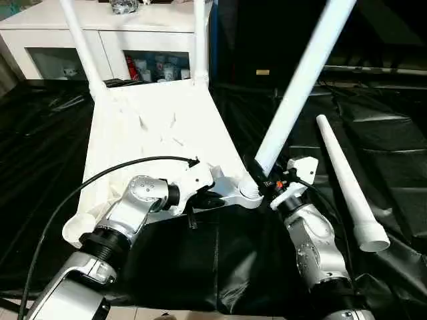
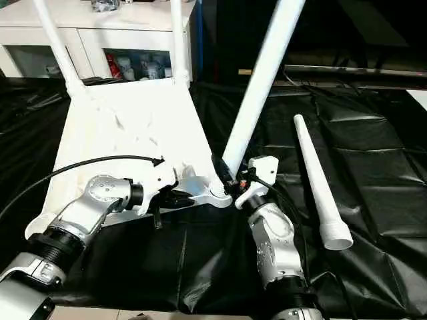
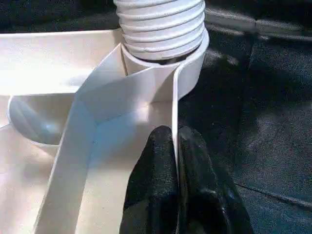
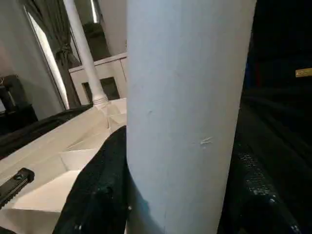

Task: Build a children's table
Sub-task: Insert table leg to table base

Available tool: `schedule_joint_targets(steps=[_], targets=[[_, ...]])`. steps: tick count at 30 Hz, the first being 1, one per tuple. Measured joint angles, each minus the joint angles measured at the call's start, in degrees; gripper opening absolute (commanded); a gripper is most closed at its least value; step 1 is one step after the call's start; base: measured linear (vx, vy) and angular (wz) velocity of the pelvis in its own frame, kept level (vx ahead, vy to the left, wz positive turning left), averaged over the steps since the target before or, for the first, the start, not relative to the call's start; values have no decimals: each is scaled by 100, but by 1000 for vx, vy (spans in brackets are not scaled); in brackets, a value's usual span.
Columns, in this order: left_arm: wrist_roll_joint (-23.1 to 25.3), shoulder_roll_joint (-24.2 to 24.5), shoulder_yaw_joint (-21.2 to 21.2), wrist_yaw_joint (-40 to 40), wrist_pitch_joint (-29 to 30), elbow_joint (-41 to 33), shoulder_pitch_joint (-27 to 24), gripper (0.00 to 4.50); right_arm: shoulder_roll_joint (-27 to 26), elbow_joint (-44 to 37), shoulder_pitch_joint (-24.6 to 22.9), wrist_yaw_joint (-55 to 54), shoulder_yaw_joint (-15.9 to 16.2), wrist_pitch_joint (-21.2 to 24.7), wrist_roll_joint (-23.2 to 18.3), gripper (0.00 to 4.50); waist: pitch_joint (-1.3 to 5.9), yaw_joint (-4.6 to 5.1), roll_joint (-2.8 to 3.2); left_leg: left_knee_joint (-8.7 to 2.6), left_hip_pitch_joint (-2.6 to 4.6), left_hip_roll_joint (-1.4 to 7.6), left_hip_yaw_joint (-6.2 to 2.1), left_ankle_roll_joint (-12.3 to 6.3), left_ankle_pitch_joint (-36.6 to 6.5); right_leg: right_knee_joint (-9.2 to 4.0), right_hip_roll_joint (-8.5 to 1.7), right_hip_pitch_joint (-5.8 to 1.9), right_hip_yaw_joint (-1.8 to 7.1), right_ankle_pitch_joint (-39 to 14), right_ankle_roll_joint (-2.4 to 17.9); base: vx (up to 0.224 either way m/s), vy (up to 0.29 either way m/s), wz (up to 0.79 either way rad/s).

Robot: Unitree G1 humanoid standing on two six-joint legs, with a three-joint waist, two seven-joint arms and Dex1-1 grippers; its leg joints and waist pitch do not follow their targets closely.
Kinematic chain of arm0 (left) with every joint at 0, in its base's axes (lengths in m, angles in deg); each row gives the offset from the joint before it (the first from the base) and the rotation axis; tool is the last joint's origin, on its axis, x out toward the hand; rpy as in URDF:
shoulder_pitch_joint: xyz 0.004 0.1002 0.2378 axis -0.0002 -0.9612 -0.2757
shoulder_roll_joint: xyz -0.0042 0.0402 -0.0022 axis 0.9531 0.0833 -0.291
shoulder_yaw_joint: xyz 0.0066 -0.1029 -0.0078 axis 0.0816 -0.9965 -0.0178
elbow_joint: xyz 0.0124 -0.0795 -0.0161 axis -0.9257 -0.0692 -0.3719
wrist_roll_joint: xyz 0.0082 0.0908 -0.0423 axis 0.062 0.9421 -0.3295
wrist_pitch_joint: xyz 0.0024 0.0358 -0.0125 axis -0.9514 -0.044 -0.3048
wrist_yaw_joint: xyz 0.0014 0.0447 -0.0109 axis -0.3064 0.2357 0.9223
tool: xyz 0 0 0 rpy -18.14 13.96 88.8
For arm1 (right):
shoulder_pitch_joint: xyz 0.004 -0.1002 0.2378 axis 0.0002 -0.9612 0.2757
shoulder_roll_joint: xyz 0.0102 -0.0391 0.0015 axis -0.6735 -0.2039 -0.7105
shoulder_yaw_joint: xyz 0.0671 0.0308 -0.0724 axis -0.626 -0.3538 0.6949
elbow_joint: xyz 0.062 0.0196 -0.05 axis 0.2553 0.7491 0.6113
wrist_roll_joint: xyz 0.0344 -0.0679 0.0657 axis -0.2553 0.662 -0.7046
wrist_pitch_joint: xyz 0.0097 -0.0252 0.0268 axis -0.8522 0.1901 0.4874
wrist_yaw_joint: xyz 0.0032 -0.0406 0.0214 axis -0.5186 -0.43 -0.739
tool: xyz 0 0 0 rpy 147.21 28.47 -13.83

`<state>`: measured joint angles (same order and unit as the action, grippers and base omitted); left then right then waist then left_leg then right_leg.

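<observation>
The tabletop (image 1: 157,137) lies underside up on the black cloth (image 1: 393,140) (two legs stand at its far corners). The left gripper (image 3: 175,151) pinches its near-right rim. The right gripper (image 1: 267,181) clamps a leg (image 1: 301,80) tilted in that corner's socket (image 3: 187,73); a fourth leg (image 1: 347,180) lies to the right.
</observation>
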<state>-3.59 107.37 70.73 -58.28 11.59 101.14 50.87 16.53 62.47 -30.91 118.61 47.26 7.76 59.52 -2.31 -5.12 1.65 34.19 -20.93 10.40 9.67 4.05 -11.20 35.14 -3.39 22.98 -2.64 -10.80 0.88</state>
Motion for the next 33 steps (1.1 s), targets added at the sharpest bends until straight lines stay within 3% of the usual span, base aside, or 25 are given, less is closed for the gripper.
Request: schedule_joint_targets(steps=[9, 19, 27, 33], targets=[[-1, 0, 1, -25, -7, -10, -2, 0, 1, 29, -87, -39, 99, -414, 227, 188, -1, -2, 1, -7, -3, 0, 0, 0, 0, -10, 0, 0, -1, -1, -1, 0, 0, 0], [21, 8, 1, 32, -38, 38, -3, 0, 488, -1, 256, 411, 327, 480, 216, 188, 3, 26, -13, -9, 5, 0, 1, 0, 0, -13, 0, -14, 1, -13, -22, 0, 0, 0], [77, -17, 17, 52, -191, 87, -11, 0, 766, -51, 363, 755, 386, 812, 139, 188, 7, 27, -18, -13, 7, 0, 2, 0, 0, -13, 0, -16, 3, -14, -24, 0, 0, 0], [147, -8, 24, 78, -323, 112, -11, 0, 786, -59, 383, 753, 405, 856, 148, 188, 4, 38, -67, -23, 7, -1, 6, 0, 0, -15, 0, -15, 5, -22, -37, 0, 0, 0]])
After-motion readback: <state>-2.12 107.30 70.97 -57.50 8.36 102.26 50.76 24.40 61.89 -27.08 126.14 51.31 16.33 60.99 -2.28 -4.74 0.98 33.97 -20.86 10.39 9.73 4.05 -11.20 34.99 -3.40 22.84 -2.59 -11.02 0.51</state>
